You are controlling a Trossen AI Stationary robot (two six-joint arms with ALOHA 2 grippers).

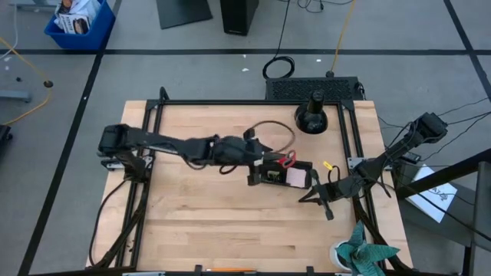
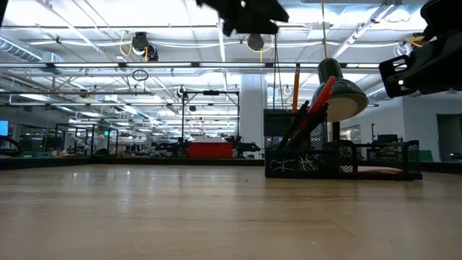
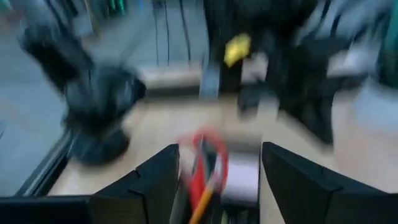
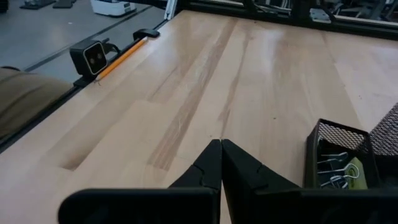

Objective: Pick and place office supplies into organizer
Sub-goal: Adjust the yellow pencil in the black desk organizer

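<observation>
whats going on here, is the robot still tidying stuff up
The left gripper hangs open just above the black organizer in the middle of the table, holding nothing. The red-handled scissors already stand in the organizer, with binder clips in one compartment. The right gripper waits shut beside the organizer, near the table's right edge.

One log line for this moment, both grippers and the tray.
left gripper: open, above black mesh organizer tray | red-handled scissors: standing in tray | right gripper: shut, empty, beside tray
</observation>
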